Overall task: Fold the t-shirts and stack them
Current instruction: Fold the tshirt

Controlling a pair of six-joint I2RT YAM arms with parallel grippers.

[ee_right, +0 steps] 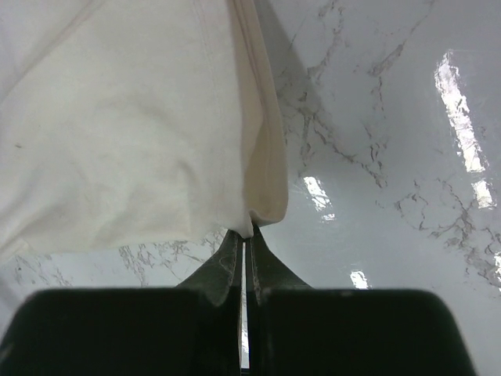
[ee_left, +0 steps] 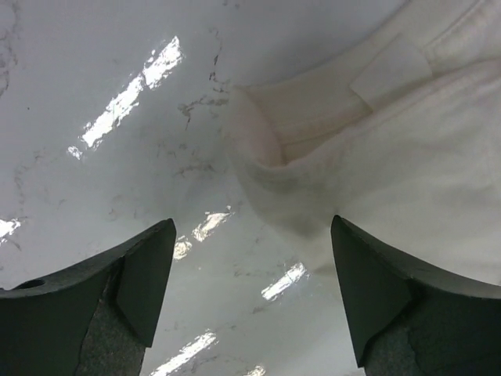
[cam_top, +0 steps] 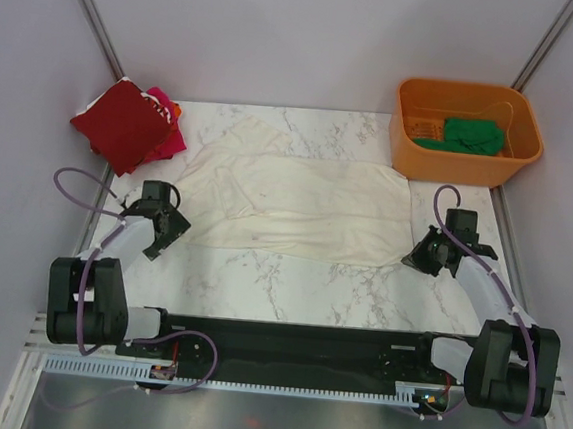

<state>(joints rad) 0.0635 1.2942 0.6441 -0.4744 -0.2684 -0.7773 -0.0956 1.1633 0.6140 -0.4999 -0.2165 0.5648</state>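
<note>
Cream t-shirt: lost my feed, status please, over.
Left gripper jaws open at cream t-shirt near-left corner, no grip. Right gripper shut on near-right corner. Shirt spread out; nothing in the way.

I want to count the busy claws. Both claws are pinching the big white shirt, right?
Not quite. Only the right claw is pinching the big white shirt. The left claw is wide open over the shirt's corner and holds nothing. The left wrist view shows it.
</note>
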